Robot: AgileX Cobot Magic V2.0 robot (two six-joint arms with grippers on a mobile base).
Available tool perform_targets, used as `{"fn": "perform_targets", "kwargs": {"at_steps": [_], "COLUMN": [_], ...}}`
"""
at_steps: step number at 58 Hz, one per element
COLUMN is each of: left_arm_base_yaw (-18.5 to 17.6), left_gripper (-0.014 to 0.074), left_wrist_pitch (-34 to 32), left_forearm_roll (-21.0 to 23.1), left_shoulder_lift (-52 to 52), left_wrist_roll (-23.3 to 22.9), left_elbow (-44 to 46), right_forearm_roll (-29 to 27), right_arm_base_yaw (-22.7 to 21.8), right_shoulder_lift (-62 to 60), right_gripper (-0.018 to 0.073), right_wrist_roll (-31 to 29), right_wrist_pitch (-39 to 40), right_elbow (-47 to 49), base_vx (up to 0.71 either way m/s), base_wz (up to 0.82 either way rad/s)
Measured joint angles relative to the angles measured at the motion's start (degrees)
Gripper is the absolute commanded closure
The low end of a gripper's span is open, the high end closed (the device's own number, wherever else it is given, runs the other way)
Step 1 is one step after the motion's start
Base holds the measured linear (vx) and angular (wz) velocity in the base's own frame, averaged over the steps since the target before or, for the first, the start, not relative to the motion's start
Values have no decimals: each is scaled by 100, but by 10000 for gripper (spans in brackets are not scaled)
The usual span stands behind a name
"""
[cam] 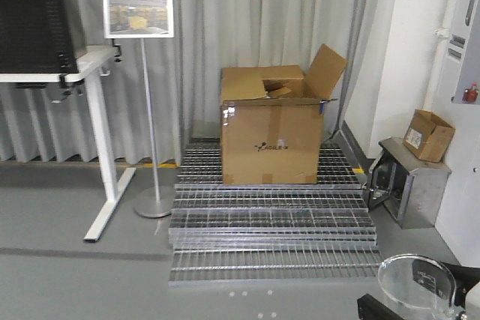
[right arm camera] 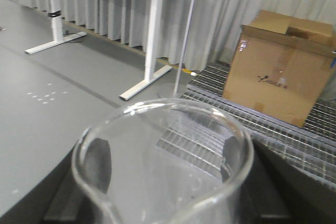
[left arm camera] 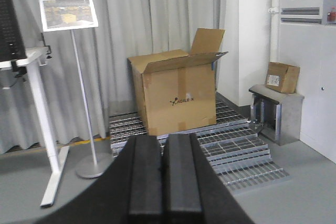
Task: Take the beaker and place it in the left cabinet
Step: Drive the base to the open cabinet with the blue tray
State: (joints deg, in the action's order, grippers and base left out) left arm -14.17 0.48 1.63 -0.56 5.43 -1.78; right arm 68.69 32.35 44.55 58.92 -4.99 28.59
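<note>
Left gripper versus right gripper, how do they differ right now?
The left gripper is shut, its black fingers pressed together with nothing between them. The right gripper is spread around the beaker, with dark pads on either side of the glass. So the left gripper is empty and the right gripper is loaded. Both have dark fingers and face the big cardboard box.

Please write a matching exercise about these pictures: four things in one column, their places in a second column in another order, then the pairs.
1. small clear glass beaker
2. large brown cardboard box
3. small brown cardboard box
4. framed picture sign

A. on a grey metal stand
B. on top of a thin metal pole
C. held in the right gripper
D. on the metal floor grating

Pairs: 1-C, 2-D, 3-A, 4-B
</note>
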Motion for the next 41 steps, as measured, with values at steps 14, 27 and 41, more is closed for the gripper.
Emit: {"fn": "perform_targets", "kwargs": {"at_steps": [14, 27, 41], "left_arm_base_yaw": [0, 0, 0], "left_gripper": [596, 596, 596], "left_wrist_pitch": [0, 0, 0], "left_forearm_roll": [0, 0, 0], "left_shoulder_lift": [0, 0, 0], "left_wrist_roll": [0, 0, 0], "left_elbow": [0, 0, 0], "right_forearm_roll": [0, 0, 0], "right_arm_base_yaw": [0, 0, 0], "right_shoulder_lift": [0, 0, 0], "right_gripper": [564, 564, 564], "right_wrist_roll": [0, 0, 0], "right_wrist_pitch": [0, 0, 0], "right_elbow": [0, 0, 0], "base_vx": [66, 58, 53], "base_wz": [-34, -45, -52]}}
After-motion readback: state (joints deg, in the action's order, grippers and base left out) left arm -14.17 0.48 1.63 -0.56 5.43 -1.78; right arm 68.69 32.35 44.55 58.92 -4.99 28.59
